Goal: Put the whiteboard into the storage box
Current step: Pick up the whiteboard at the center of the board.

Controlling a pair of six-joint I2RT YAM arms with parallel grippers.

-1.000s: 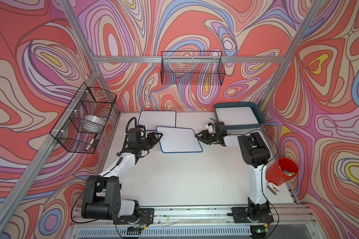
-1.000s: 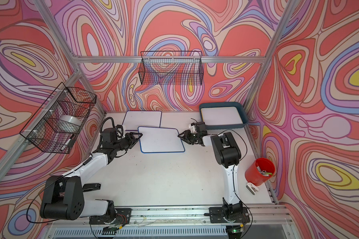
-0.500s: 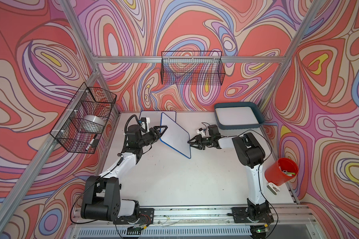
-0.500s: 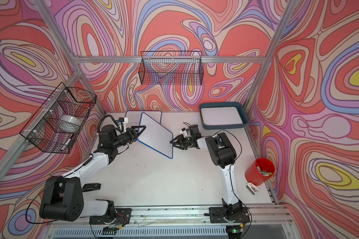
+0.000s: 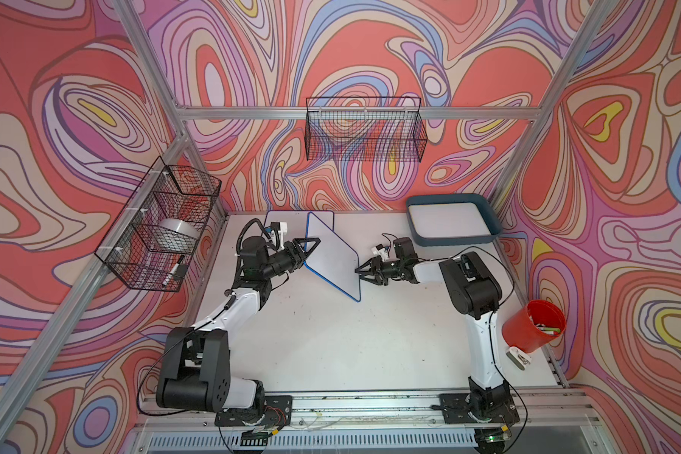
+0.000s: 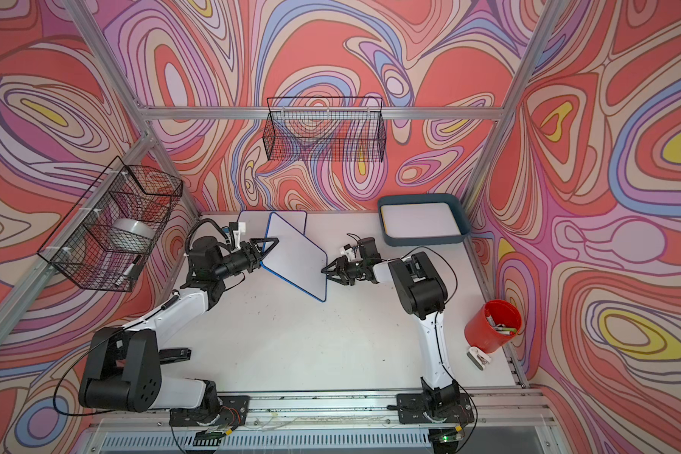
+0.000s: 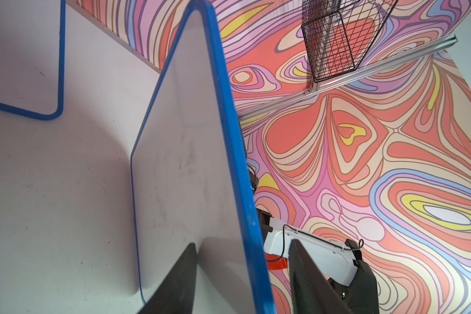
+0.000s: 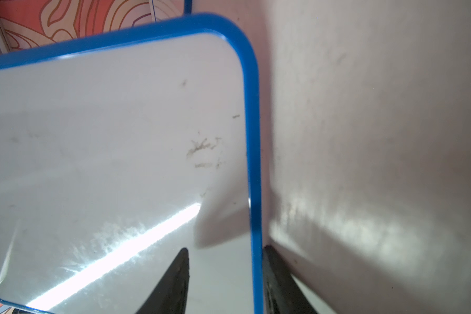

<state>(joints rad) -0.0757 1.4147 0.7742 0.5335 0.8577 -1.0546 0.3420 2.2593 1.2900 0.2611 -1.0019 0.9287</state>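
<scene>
Blue-framed white rectangular whiteboard [image 5: 333,257] stands steeply tilted over the mid tabletop [image 5: 331,346], well apart from the shallow teal plastic storage box [image 5: 455,238] at rear right. The left gripper [image 5: 309,251] and right gripper [image 5: 359,274], forearms extended low and inward, each loosely straddle an opposite edge, jaws partly closed.

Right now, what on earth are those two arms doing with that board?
The left gripper and right gripper each loosely straddle an opposite edge of a blue-rimmed whiteboard, propping it tilted steeply over the table. The storage box sits at the back right, not yet reached. A second whiteboard lies flat at the back.
</scene>
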